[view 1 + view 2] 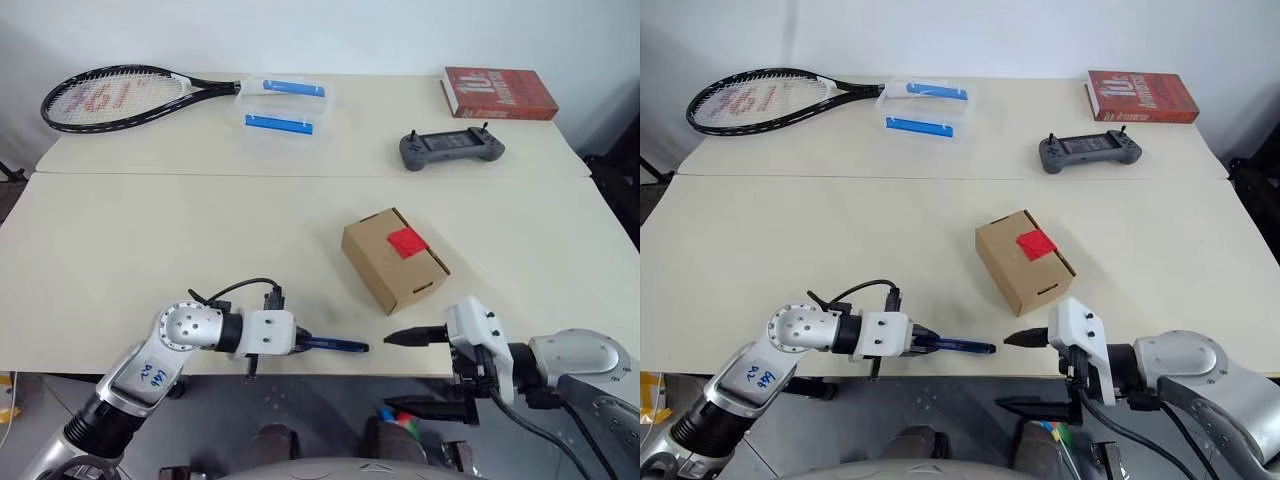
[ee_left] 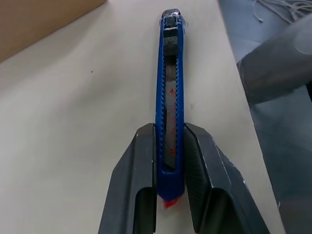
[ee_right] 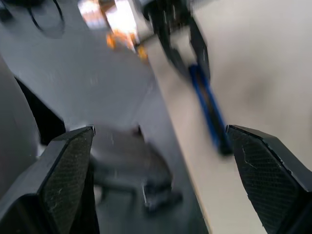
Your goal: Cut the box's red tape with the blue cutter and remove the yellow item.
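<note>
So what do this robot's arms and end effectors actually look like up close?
Each arm has silver-grey rounded joint housings, a white block at the wrist and looping black cables. The left arm bears handwritten blue marks. The left end effector and right end effector each have two black, tapering fingers with finely textured inner pads.

Bare tabletop around the box
</note>
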You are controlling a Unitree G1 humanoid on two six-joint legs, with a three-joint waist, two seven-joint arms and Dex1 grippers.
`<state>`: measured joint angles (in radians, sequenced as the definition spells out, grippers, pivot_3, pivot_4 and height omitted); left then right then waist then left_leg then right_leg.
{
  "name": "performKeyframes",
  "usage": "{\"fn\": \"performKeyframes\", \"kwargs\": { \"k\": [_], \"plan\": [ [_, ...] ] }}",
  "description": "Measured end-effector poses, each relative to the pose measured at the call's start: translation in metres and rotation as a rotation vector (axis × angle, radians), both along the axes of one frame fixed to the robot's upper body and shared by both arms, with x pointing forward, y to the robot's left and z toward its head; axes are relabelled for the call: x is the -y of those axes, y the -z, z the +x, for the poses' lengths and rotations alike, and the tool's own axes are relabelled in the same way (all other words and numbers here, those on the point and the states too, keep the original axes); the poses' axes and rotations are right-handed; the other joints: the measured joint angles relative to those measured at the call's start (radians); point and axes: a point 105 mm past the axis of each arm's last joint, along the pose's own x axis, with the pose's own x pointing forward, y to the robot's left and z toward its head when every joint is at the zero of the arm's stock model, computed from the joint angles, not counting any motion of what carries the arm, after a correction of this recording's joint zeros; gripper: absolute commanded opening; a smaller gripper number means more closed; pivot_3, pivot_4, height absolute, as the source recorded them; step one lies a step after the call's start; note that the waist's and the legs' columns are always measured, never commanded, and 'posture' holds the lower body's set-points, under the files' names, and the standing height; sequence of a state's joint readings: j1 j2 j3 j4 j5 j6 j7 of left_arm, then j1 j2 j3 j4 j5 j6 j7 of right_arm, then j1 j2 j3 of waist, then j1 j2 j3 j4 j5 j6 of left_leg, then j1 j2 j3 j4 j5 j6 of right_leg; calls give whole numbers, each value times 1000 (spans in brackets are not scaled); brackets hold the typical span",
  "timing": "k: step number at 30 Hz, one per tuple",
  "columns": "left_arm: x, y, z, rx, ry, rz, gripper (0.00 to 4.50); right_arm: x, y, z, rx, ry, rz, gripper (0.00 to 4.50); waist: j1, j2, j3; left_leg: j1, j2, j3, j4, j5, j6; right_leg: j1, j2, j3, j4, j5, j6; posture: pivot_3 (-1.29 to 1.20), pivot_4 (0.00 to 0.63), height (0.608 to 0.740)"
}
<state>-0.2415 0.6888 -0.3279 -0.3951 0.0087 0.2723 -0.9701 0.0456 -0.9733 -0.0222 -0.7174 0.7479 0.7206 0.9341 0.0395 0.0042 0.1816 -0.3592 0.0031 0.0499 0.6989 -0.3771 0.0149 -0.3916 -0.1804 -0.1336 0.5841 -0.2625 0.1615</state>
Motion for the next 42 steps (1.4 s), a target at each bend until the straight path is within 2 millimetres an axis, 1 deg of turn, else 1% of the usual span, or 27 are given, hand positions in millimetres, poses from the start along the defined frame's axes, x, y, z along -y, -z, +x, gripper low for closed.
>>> {"fn": "performKeyframes", "kwargs": {
  "k": [2, 6, 9, 10, 11, 15, 18, 28, 36, 39, 42],
  "plan": [
    [5, 0, -2, -5, -12, 2, 443, 0, 8, 3, -11, 15, -23, 2937, 4, 0, 0, 0, 0, 0, 0, 0, 0, 0, 0, 0, 0, 0, 0, 0, 150, 740],
    [9, 1, -5, -7, -17, 13, 443, -7, 11, 13, 25, 28, -26, 1536, 7, 0, 0, 0, 0, 0, 0, 0, 0, 0, 0, 0, 0, 0, 0, 0, 150, 740],
    [11, 0, -4, 0, -7, 19, 443, -15, 11, 27, 62, 45, -26, 517, 8, 0, 0, 0, 0, 0, 1, 0, 0, 0, 0, 0, 0, 0, 0, 0, 150, 740],
    [11, 0, -4, 2, -5, 20, 443, -17, 12, 31, 69, 55, -31, 207, 11, 0, 0, 0, 0, 0, 1, 0, 0, 0, 0, 0, 0, 0, 0, 0, 150, 740],
    [12, 0, -4, 3, -2, 21, 443, -18, 13, 35, 74, 65, -37, 65, 13, 0, 0, 0, 0, -1, 0, 0, 0, 0, 0, 0, 0, 0, 0, 0, 150, 740],
    [13, 0, -4, 0, -3, 17, 443, -22, 20, 41, 78, 86, -63, 65, 14, 0, 0, -1, 0, 0, 0, 0, 0, 0, 0, 0, -1, 0, 0, 0, 150, 740],
    [14, 0, -4, 1, 0, 18, 443, -25, 25, 40, 66, 78, -73, 65, 14, 0, 0, -1, 0, -1, 0, 0, 0, 0, 0, 0, -1, 0, 0, 0, 150, 740],
    [14, 1, -4, 1, -9, 19, 443, -23, 29, 44, 80, 82, -84, 65, 14, -1, -1, 0, 0, 0, 1, 0, 0, 1, 0, 0, 0, 0, 0, 0, 150, 740],
    [14, 1, -4, 1, -10, 19, 443, -15, 27, 45, 52, 89, -80, 65, 14, -1, -1, 0, 0, 0, 1, 0, 0, 1, 0, 0, 0, 0, 0, 0, 150, 740],
    [14, 1, -4, 1, -11, 18, 443, -9, 29, 49, 45, 112, -87, 65, 14, -1, -1, 0, 0, 0, 1, 0, 0, 1, 0, 0, 0, 0, 0, 0, 150, 740],
    [14, 1, -4, 1, -12, 18, 443, -8, 29, 49, 40, 111, -87, 65, 14, -1, -1, 0, 0, 0, 1, 0, 0, 1, 0, 0, 0, 0, 0, 0, 150, 740]
  ]
}}
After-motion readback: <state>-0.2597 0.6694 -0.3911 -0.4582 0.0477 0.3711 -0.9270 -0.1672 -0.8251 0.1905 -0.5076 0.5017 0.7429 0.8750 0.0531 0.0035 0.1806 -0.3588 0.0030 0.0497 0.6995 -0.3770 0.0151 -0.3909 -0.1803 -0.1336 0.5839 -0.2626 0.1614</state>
